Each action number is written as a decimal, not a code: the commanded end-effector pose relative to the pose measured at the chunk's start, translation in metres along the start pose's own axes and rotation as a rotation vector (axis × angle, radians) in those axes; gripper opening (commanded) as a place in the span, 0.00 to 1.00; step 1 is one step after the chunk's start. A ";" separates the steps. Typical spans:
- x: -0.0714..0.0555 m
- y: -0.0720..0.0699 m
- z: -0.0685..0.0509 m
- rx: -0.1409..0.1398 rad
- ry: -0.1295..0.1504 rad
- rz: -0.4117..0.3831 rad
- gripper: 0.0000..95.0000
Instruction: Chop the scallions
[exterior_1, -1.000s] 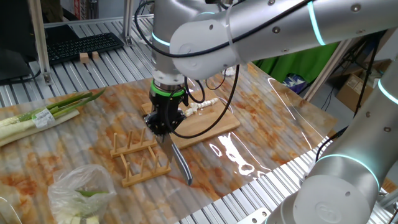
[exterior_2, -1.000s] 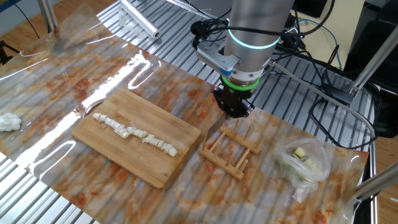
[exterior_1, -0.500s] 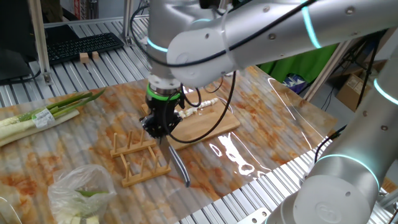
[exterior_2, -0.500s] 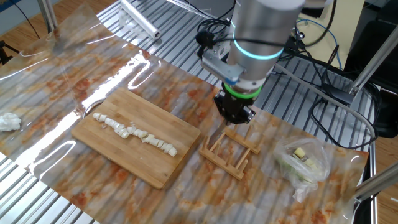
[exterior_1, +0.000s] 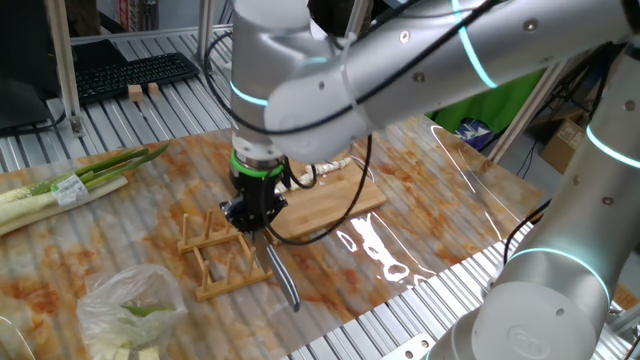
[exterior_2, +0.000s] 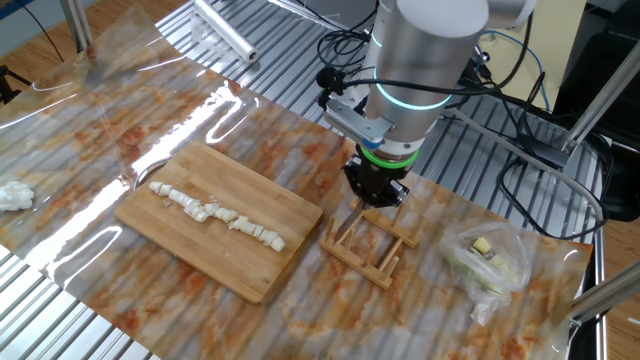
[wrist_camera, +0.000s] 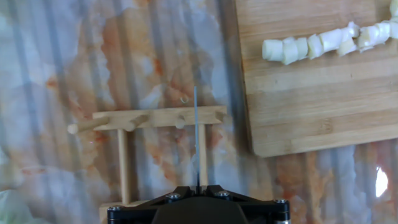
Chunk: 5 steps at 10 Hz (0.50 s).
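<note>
The scallions (exterior_2: 215, 212) lie as a row of several stubby cream-white segments on the wooden board (exterior_2: 200, 255); in the hand view they (wrist_camera: 323, 42) sit at the top right on the board (wrist_camera: 311, 99). My gripper (exterior_2: 375, 190) is shut on a knife. Its thin blade (wrist_camera: 196, 137) shows edge-on and points down over a wooden slotted rack (wrist_camera: 155, 118). In one fixed view the gripper (exterior_1: 255, 215) hovers at the rack (exterior_1: 225, 250), with the blade (exterior_1: 280, 278) slanting down beside it.
A long green-and-white bundle with a label band (exterior_1: 70, 185) lies at the far left. A clear plastic bag of green bits (exterior_1: 130, 305) sits by the rack; it also shows in the other fixed view (exterior_2: 485, 260). A foil roll (exterior_2: 225, 30) lies at the back.
My gripper has moved lower with the knife and still stands over the wooden rack. The scallion segments have not moved.
</note>
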<state>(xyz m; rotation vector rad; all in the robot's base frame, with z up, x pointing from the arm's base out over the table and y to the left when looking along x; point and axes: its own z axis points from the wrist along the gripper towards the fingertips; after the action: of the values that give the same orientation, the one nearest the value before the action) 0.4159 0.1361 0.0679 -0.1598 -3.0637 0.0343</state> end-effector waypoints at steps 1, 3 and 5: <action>-0.002 0.000 0.003 -0.007 0.003 -0.002 0.00; -0.004 -0.001 0.007 -0.015 0.004 -0.004 0.00; -0.006 -0.004 0.012 -0.013 0.002 -0.011 0.00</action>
<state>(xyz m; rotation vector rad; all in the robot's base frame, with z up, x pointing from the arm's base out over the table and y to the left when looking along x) 0.4218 0.1306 0.0534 -0.1423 -3.0664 0.0155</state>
